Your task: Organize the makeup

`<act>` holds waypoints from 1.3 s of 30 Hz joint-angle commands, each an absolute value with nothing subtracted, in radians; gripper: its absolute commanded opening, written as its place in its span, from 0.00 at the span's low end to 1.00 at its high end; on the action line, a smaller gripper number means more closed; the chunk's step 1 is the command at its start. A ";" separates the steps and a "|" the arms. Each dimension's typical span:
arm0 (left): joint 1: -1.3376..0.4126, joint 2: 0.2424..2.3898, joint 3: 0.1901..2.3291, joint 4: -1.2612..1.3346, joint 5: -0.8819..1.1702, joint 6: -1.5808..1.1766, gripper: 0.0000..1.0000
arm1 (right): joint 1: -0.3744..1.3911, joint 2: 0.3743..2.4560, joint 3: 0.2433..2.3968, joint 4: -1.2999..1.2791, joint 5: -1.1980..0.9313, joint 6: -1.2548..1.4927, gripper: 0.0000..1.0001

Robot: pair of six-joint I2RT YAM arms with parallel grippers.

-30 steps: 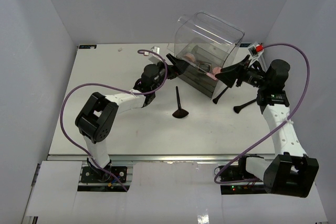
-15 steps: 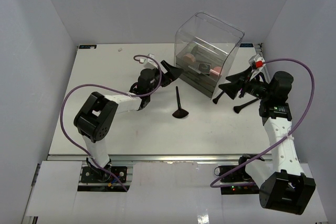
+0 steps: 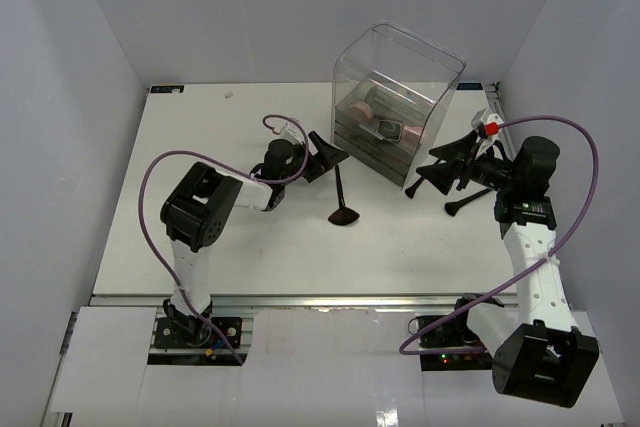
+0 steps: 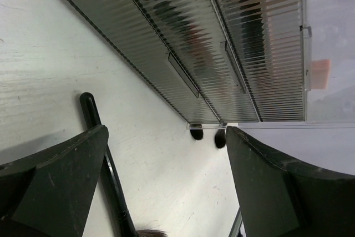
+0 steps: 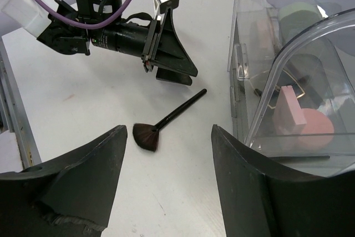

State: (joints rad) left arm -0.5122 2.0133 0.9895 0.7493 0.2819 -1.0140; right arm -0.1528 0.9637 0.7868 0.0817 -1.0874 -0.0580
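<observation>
One fan brush (image 3: 341, 190) lies loose on the white table (image 3: 180, 147) at the centre of the top view, while other makeup, among it a pink puff (image 5: 314, 129) and a pink block (image 5: 289, 108), sits inside the clear drawer box (image 3: 400, 67) just right of centre at the top. The brush's long axis runs almost straight up and down the frame. The handle tip is uppermost and just beside the left gripper (image 3: 330, 159), and the fanned bristles are at the lower end, toward the arm bases. The left gripper, jaws spread wide and holding nothing, faces the ribbed drawer fronts (image 4: 194, 48). Its wrist camera shows the black handle running along the inner edge of the finger (image 4: 55, 187) at the left of that frame and slipping partly beneath it, so the brush lies to one side of the gap, not centred in it. The right gripper (image 3: 425, 175), likewise spread and empty, hangs at the box's right-hand corner, well apart from the brush, which shows between its fingers only in the distance. The left arm looks plainly the nearer. A pickup would probably call for a sideways shift across the handle, with the jaws set crosswise to that axis before closing, and the box front is close enough to crowd the move.
</observation>
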 commanded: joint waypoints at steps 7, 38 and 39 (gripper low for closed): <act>-0.500 2.105 1.112 0.856 0.430 -1.104 0.83 | -0.167 0.977 0.776 0.103 -1.103 -0.080 0.69; -0.509 2.346 1.403 0.798 0.488 -1.238 0.43 | -0.178 0.979 0.778 0.103 -1.101 -0.075 0.70; -0.509 2.345 1.402 0.790 0.486 -1.236 0.42 | -0.179 0.980 0.778 0.104 -1.101 -0.074 0.70</act>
State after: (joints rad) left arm -0.5050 2.3423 1.3701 0.8121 0.4856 -1.2372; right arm -0.1703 0.9836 0.7868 0.0780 -1.0878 -0.0635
